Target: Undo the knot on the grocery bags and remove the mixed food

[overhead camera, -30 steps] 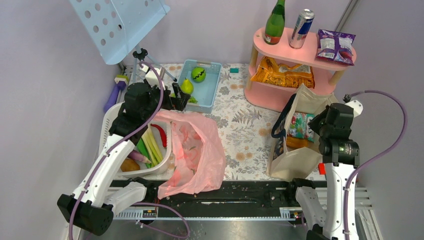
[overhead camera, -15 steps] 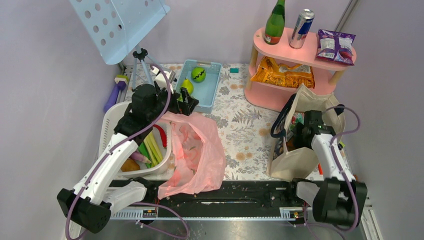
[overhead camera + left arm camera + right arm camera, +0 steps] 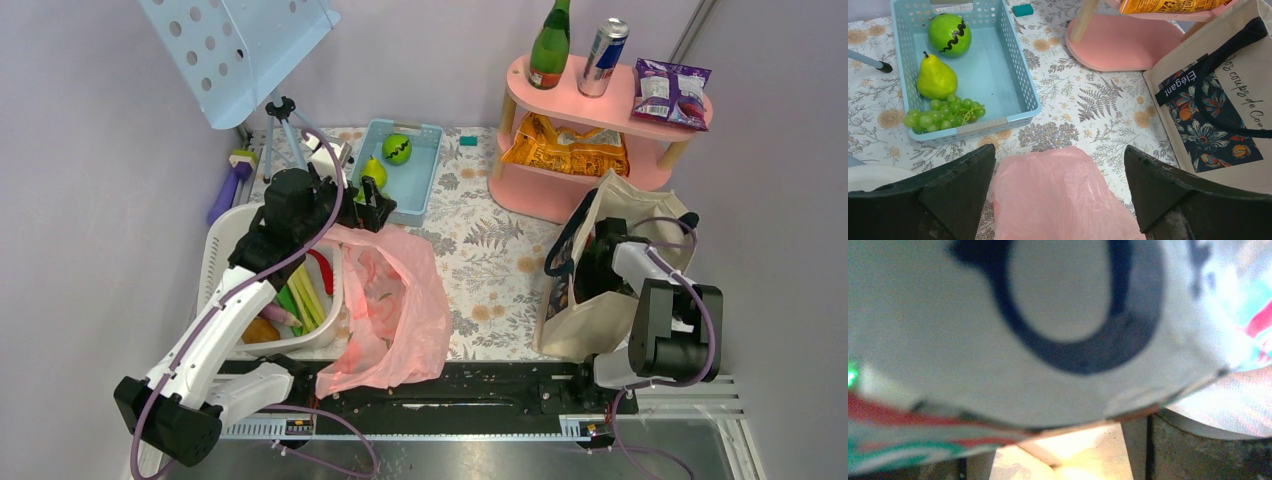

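Note:
The pink plastic bag (image 3: 392, 300) lies slack on the floral mat, its far end (image 3: 1063, 200) just below my left gripper (image 3: 1060, 155), which hangs open above it without touching. The beige tote (image 3: 585, 325) with black handles (image 3: 1208, 75) stands at the right. My right gripper (image 3: 592, 262) is down inside it. In the right wrist view a white, red and green snack packet (image 3: 998, 330) fills the frame, and the gripper (image 3: 1058, 445) stands open over the tote's floor. A pear (image 3: 936, 77) lies in the blue basket (image 3: 1018, 65). Leeks (image 3: 305, 295) sit in the white basket (image 3: 215, 250).
A pink three-level shelf (image 3: 600, 105) at the back right carries a green bottle (image 3: 550, 45), a drink can (image 3: 603, 57), a purple crisp packet (image 3: 672, 92) and orange packets (image 3: 565, 150) below. A tripod with a perforated blue plate (image 3: 240, 50) stands at the back left.
My right arm has swung down from above the tote and pushed its gripper inside, jaws going from shut to open. The left gripper shifted slightly right, then stayed put.

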